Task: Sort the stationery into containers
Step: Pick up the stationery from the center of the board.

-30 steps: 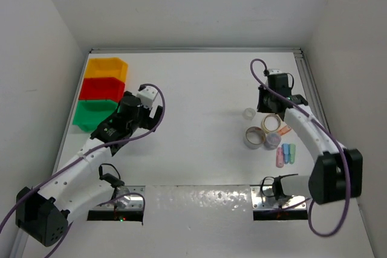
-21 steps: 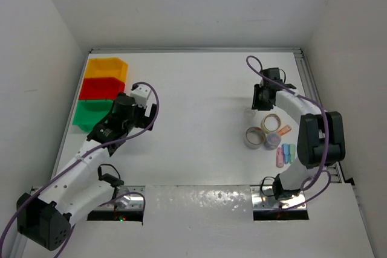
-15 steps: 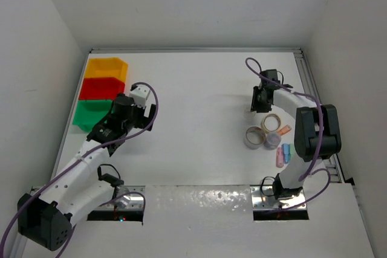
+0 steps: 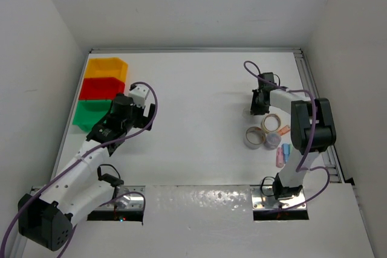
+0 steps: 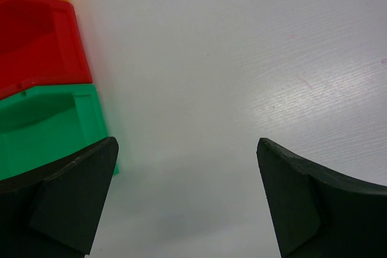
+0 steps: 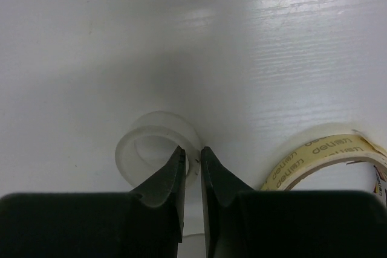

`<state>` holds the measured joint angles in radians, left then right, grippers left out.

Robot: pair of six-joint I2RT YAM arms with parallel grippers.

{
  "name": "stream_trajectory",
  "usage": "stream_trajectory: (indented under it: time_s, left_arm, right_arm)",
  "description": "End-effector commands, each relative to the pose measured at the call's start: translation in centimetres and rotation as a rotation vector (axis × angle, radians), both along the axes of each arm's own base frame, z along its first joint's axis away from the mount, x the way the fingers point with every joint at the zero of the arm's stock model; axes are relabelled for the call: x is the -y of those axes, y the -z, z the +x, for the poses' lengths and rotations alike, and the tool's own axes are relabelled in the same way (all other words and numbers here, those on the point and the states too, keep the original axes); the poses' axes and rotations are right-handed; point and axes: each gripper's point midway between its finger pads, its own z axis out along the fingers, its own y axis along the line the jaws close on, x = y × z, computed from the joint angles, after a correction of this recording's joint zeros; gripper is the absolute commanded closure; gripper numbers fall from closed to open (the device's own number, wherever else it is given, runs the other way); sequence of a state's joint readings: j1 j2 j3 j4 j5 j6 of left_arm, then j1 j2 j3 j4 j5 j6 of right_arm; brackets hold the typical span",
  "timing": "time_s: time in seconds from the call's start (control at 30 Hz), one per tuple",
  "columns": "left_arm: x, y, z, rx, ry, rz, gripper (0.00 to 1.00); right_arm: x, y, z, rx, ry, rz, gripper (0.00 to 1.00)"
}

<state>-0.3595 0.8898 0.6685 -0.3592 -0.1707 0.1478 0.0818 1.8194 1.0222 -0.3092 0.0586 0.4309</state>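
My right gripper point(image 6: 192, 152) is shut on the wall of a small translucent white tape roll point(image 6: 142, 143), one finger inside the ring and one outside. From above, that gripper point(image 4: 257, 107) covers only the right part of the roll point(image 4: 246, 113). A beige tape roll point(image 6: 326, 155) lies just to the right, also seen from above point(image 4: 270, 123). A larger pale roll point(image 4: 253, 138) and pink point(image 4: 280, 159), blue point(image 4: 286, 151) and green point(image 4: 292, 151) sticks lie nearer the arm bases. My left gripper point(image 5: 186, 149) stands open and holds nothing, beside the green bin point(image 5: 42, 128).
Yellow point(image 4: 107, 67), red point(image 4: 100, 89) and green point(image 4: 89, 116) bins stand in a row at the table's left edge. The left gripper point(image 4: 134, 110) hovers just right of them. A metal rail point(image 4: 314, 98) runs along the right edge.
The right gripper has shifted left onto the small white roll and closed on its wall. The left gripper drew slightly back toward the bins.
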Motion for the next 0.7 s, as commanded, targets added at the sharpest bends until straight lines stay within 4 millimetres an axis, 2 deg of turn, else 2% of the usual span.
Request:
stream_trajectory:
  time_s: [0.0,0.07,0.1,0.17,0.2,0.23,0.27,0.3,0.37,0.4,0.43,0.47,0.5,0.53,0.57,0.63,0.67]
  left_arm:
    - [0.4,-1.4,0.8,0.05,-0.001,-0.046,0.03]
    - [0.6,-1.5,0.8,0.051,0.007,-0.053,0.04]
    - [0.7,-1.4,0.8,0.048,0.012,-0.053,0.04]
    - [1.3,-1.7,0.9,0.05,0.043,-0.063,0.07]
    - [1.6,-1.9,0.9,0.051,0.056,-0.071,0.09]
    - [1.9,-1.9,0.9,0.048,0.069,-0.074,0.12]
    - [2.6,-2.4,1.0,0.051,0.096,-0.085,0.14]
    - [3.1,-2.5,1.1,0.046,0.113,-0.089,0.15]
    - [4.7,-3.4,1.1,0.05,0.167,-0.104,0.17]
    - [5.3,-3.6,1.1,0.043,0.183,-0.118,0.18]
    - [6.3,-4.4,1.2,0.051,0.219,-0.145,0.18]
    - [7.1,-4.8,1.1,0.047,0.235,-0.173,0.18]
    - [7.9,-4.9,1.1,0.039,0.256,-0.191,0.18]
    - [8.9,-5.8,1.0,0.044,0.296,-0.225,0.18]
    - [9.7,-5.9,0.9,0.034,0.319,-0.246,0.18]
    - [11.4,-7.3,0.5,0.034,0.372,-0.314,0.18]
    - [11.9,-7.3,0.4,0.024,0.384,-0.334,0.19]
  right_arm:
    - [0.2,-0.3,0.9,0.042,0.022,-0.013,0.87]
    - [0.2,-0.7,1.0,0.058,0.015,-0.018,0.91]
    - [0.0,-0.9,1.1,0.064,0.003,-0.022,0.97]
    - [0.0,-2.1,1.2,0.088,-0.012,-0.055,1.0]
    - [-0.7,-2.9,1.3,0.106,-0.031,-0.073,1.0]
    - [-0.6,-3.8,1.5,0.131,-0.029,-0.119,1.0]
    - [-1.0,-5.8,1.8,0.193,-0.033,-0.134,1.0]
    - [-3.0,-6.9,1.8,0.239,-0.073,-0.145,1.0]
    - [-5.4,-9.4,2.3,0.348,-0.084,-0.14,1.0]
    - [-8.5,-11.1,2.1,0.41,-0.128,-0.096,1.0]
    - [-10.5,-12.4,2.5,0.471,-0.149,-0.06,1.0]
    - [-12.2,-13.3,2.5,0.504,-0.167,-0.033,1.0]
    - [-15.2,-14.2,2.1,0.542,-0.198,0.02,1.0]
    - [-17.0,-15.3,2.2,0.573,-0.216,0.05,1.0]
    - [-19.1,-15.3,1.6,0.58,-0.244,0.06,1.0]
    - [-21.5,-16.9,1.8,0.63,-0.268,0.077,1.0]
    - [-23.0,-17.2,1.2,0.643,-0.29,0.077,1.0]
